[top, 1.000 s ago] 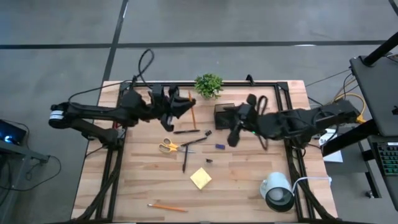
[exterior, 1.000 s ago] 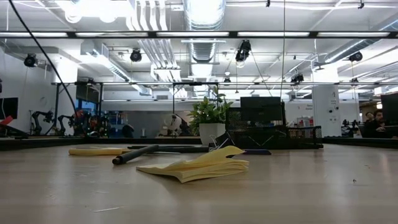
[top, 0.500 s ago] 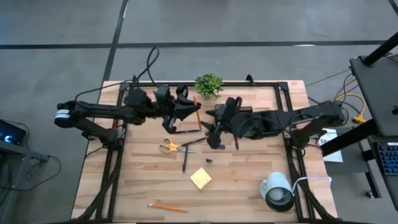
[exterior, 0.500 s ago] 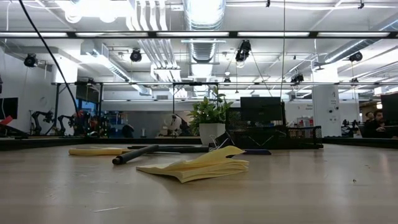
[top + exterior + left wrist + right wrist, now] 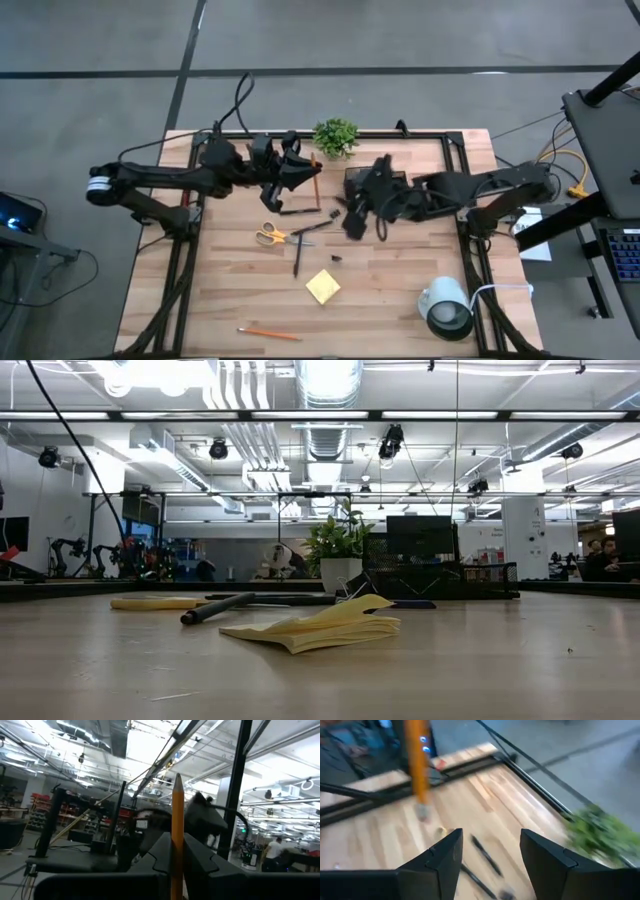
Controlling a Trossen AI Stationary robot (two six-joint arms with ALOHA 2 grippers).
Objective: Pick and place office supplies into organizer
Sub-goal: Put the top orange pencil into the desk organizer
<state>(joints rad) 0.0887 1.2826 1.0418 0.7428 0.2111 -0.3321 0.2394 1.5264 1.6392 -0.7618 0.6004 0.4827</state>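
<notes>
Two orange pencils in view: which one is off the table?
The orange pencil clamped upright in the left pincer, near the plant. The other pencil lies flat at the table's near edge, untouched.

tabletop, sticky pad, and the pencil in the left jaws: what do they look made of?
Tabletop: looks like light wood planks, matte, with visible seams and grain.
Sticky pad: yellow paper, matte; thin stacked sheets, the top ones curling up.
Pencil, clamped in the left gripper: probably painted wood, orange, smooth, with a pale bare tip.
</notes>
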